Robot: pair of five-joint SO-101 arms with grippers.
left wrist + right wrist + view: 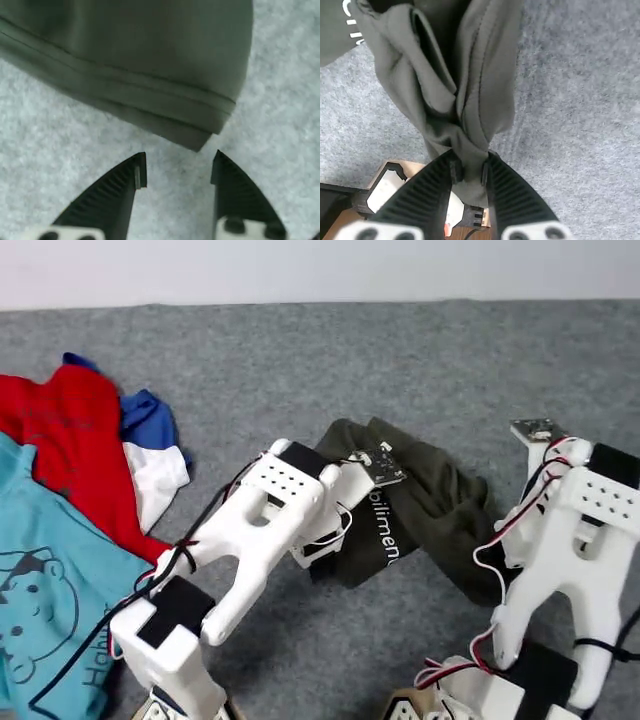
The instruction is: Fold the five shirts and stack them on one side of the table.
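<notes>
An olive-green shirt (430,490) with white print lies crumpled on the grey carpet (400,370) between the two arms. In the right wrist view my right gripper (470,172) is shut on a bunched fold of the olive shirt (465,90), which stretches away from the fingers. My left gripper (177,170) stands open just above the carpet, its fingertips a short way from a hemmed corner of the olive shirt (150,60) and nothing between them. A red shirt (80,440), a blue and white shirt (155,445) and a teal shirt (50,590) with a cartoon print lie overlapping at the left.
The bases of both arms and their cables (510,530) stand along the near edge. Bare grey carpet spreads across the back and the far right. A wooden mount (390,185) shows under the right gripper.
</notes>
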